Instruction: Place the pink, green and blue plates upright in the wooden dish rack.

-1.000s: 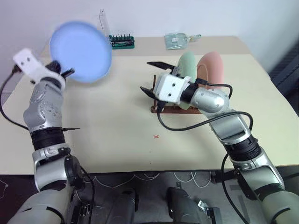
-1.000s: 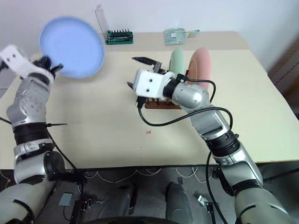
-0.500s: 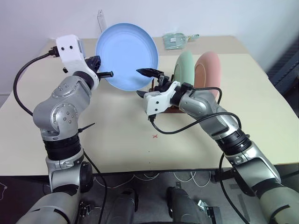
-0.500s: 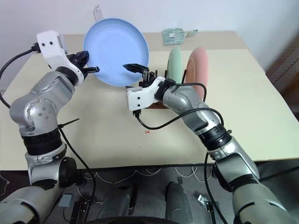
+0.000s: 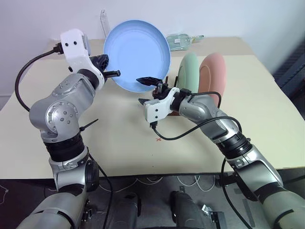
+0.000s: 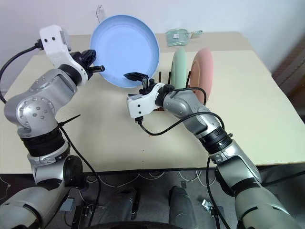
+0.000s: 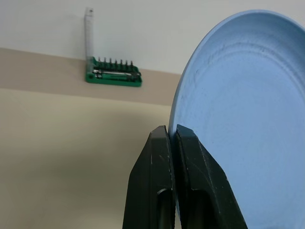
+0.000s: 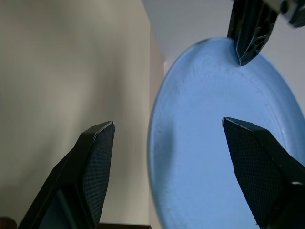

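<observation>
The blue plate hangs upright in the air over the table's far middle, with my left gripper shut on its left rim; the left wrist view shows the fingers pinching that rim. My right gripper stands open just below the plate's lower edge, and in the right wrist view the plate's edge lies between its fingers without touching them. The green plate and pink plate stand upright in the wooden dish rack, which my right hand mostly hides.
A green tool holder with an upright clear lid stands at the table's far edge, behind the blue plate. A clear packet lies at the far right of it. A small red cross marks the tabletop in front.
My left arm has carried the blue plate from the far left to the right, up to the right gripper. The right gripper has rolled and sunk slightly, staying open.
</observation>
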{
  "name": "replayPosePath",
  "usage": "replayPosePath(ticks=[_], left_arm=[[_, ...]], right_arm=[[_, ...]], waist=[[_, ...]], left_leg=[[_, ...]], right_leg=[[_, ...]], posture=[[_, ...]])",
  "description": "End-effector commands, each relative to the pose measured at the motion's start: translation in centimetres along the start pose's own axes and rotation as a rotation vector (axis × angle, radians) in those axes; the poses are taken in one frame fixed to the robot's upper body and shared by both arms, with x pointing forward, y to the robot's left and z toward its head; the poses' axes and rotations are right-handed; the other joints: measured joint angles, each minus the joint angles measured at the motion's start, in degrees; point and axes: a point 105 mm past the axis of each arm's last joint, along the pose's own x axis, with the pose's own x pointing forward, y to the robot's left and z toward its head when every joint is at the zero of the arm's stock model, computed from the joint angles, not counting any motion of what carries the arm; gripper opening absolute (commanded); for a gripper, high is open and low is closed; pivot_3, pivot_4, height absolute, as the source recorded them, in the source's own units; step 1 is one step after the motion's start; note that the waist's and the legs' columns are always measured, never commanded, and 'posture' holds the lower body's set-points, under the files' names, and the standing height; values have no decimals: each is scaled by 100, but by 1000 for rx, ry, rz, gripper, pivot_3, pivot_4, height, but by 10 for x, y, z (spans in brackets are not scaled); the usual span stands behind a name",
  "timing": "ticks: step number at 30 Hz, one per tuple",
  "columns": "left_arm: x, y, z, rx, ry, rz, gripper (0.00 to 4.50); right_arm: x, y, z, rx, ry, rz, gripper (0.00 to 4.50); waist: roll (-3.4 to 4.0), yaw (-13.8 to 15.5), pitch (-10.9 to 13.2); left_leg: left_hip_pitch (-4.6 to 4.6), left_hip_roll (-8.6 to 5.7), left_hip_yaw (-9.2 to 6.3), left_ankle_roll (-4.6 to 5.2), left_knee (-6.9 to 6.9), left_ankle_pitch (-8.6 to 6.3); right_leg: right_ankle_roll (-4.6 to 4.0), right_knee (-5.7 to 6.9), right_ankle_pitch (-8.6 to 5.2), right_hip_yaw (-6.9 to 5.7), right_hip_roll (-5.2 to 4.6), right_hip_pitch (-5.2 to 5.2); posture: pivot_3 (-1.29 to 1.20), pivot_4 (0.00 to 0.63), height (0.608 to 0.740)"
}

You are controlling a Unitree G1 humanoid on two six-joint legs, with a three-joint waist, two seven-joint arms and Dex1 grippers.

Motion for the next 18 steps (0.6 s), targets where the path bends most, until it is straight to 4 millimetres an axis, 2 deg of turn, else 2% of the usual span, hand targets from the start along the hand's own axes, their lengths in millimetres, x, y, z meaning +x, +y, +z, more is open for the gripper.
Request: replayPosePath(ticks=[1,2,5,7,10,12,14,16,18], left_arm=[[-8,-14,19,10,-68,-63,0],[-9,-14,18,8,-67,-63,0],[-9,-13,19,1,-69,-58,0],[-9,-12,20,-11,-78,-62,0],[-12,-12,36,-90,-177,-78,978],[-16,-8,51,-152,-267,-78,1919],[-20,14,73,-226,-394,8,2907],[-27,46,89,-289,-493,127,2907],[-34,73,96,-230,-532,225,2907]], right_arm=[[-1,-12,-1,-4,9,-36,2859],[-2,-11,-1,-7,10,-35,2448],[-2,-11,0,-14,10,-35,815],[-2,-12,0,-16,8,-38,83],[-2,-15,2,-19,1,-59,0],[-2,-18,5,-14,-14,-75,0],[-2,-22,9,3,-37,-98,0],[-2,-25,14,14,-61,-113,0],[-3,-29,18,41,-84,-138,0]], waist=[[0,1,0],[0,1,0],[0,-9,0],[0,-9,0],[-1,4,-1],[-1,9,0],[-1,0,0],[-1,-14,0],[0,-46,-1]], left_leg=[[0,0,0,0,0,0],[0,0,0,0,0,0],[0,0,0,0,0,0],[0,1,0,0,-1,0],[0,0,0,0,1,0],[-1,0,0,-1,2,0],[-1,0,0,-2,2,1],[0,1,1,-2,1,1],[7,3,4,-2,-4,1]], right_leg=[[0,0,0,0,0,0],[0,0,0,0,0,0],[0,0,0,0,0,0],[0,1,0,0,0,0],[0,0,0,0,0,1],[-1,-1,0,0,0,1],[-1,-1,0,0,0,0],[-1,-1,1,0,0,0],[-3,-1,1,1,0,0]], posture=[[0,150,740],[0,150,740],[0,150,740],[0,150,740],[0,150,740],[0,150,740],[0,150,740],[0,150,740],[0,150,740]])
